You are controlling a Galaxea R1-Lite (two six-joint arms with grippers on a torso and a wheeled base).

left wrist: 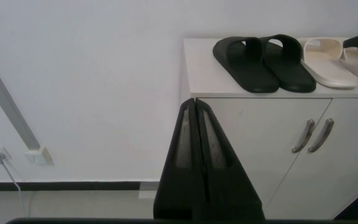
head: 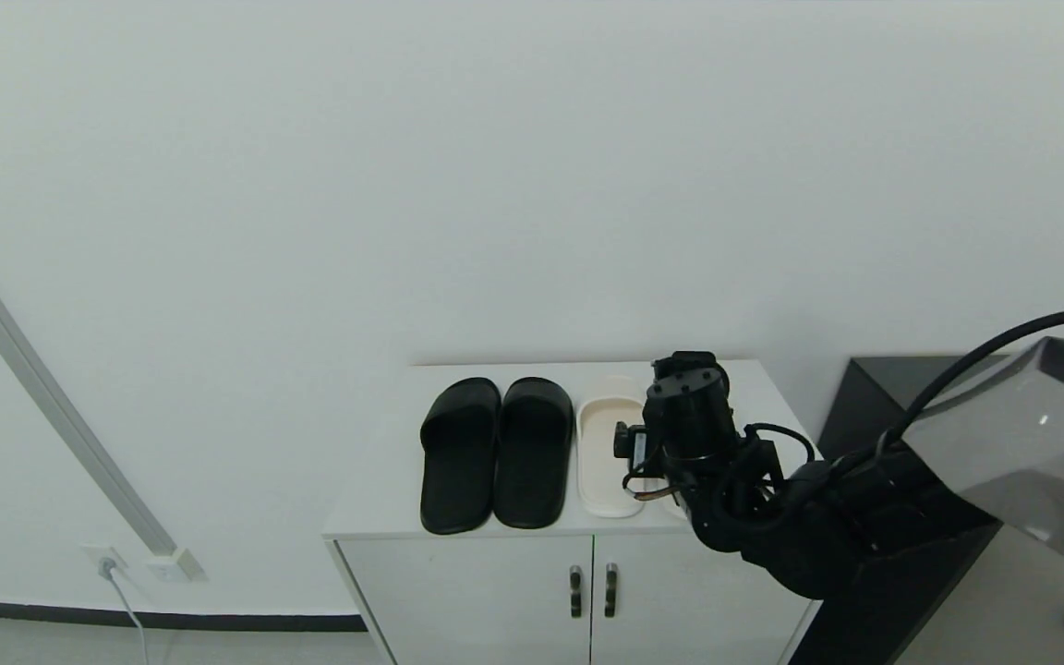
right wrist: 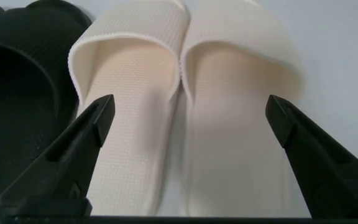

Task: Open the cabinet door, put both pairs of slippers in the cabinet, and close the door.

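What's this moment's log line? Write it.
cabinet doors shut | black pair, cream pair on top | right gripper open over cream pair | left gripper shut

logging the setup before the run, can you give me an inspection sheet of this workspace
surface: white cabinet top, bare beside the slippers
job's things: black slippers and white slippers side by side on top; cabinet doors shut
clutter: nothing seen
tools: left tool shut, away from the cabinet doors; right tool open over the white slippers
cables: black cable arcing at right; cord in wall socket
surroundings: white wall, grey conduit
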